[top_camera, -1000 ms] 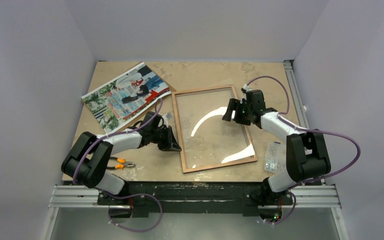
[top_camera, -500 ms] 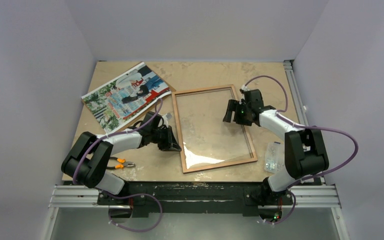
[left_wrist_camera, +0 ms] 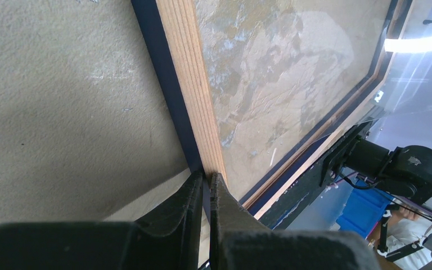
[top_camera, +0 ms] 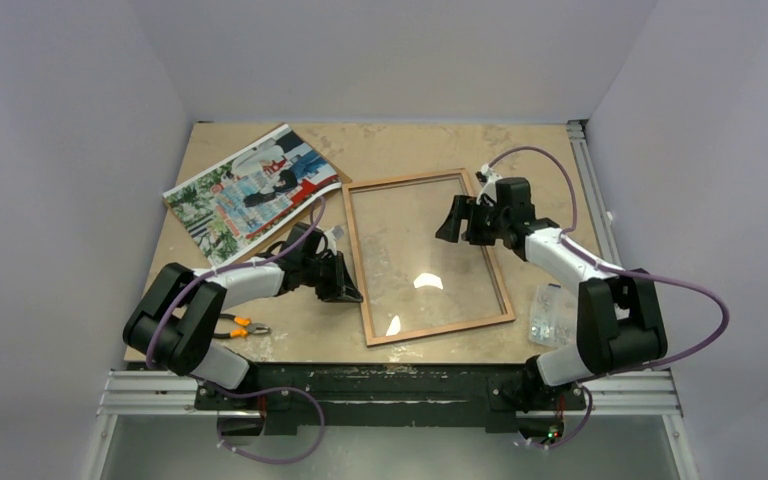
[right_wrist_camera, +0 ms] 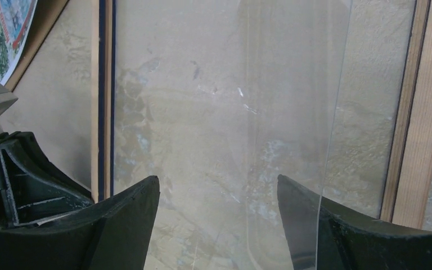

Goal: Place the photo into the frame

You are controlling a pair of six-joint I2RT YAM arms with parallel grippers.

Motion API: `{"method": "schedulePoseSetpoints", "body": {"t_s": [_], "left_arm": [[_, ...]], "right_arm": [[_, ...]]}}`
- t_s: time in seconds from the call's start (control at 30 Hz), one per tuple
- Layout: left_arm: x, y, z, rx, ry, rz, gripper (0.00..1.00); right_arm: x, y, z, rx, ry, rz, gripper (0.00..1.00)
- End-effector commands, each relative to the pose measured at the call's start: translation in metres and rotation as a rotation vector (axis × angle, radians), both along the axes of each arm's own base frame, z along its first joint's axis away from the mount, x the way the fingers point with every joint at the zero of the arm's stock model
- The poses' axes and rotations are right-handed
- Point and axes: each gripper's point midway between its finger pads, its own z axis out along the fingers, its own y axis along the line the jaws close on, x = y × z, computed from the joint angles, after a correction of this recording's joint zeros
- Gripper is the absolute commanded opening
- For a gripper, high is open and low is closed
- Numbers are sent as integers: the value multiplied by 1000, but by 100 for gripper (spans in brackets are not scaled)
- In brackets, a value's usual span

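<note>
The left gripper (top_camera: 348, 289) is clamped shut on the left rail of the frame (top_camera: 440, 329); in the left wrist view its fingers (left_wrist_camera: 223, 209) pinch together where the dark blue edge meets the wood-brown back. The right gripper (top_camera: 456, 221) hangs over the far right part of the frame with its jaws spread wide and an edge of the clear pane between them. The frame lies flat near the middle of the table (top_camera: 410, 150) with its wood-brown back facing up. The tabletop shows through its clear pane (right_wrist_camera: 202, 101), and light glints off the pane. In the right wrist view one clear edge of the pane runs down to just beside the gripper's right finger; whether they touch cannot be told.

The photo (top_camera: 253, 190), a red, blue and white print with green foliage, lies face up at the table's far left corner, apart from the frame. It rests on a brown board (top_camera: 290, 222) whose edge shows along its near side. Orange-handled pliers (top_camera: 240, 325) lie by the left arm. A clear packet of small parts (top_camera: 548, 312) sits by the right arm.
</note>
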Motion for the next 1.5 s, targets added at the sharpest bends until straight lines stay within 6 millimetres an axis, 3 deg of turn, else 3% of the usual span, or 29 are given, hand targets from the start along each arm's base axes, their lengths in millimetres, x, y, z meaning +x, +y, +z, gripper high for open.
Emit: {"method": "schedulePoseSetpoints", "body": {"t_s": [0.0, 0.83, 1.07, 1.47], "left_arm": [[-29, 34, -47, 212, 97, -11, 0], [-30, 34, -48, 217, 101, -14, 0], [-30, 33, -49, 218, 100, -17, 0], [-30, 33, -49, 218, 101, -19, 0]], "right_arm": [[3, 8, 13, 9, -71, 49, 76], [14, -53, -7, -293, -42, -183, 84], [14, -56, -13, -317, -29, -185, 87], [3, -39, -31, -324, 33, -108, 89]]}}
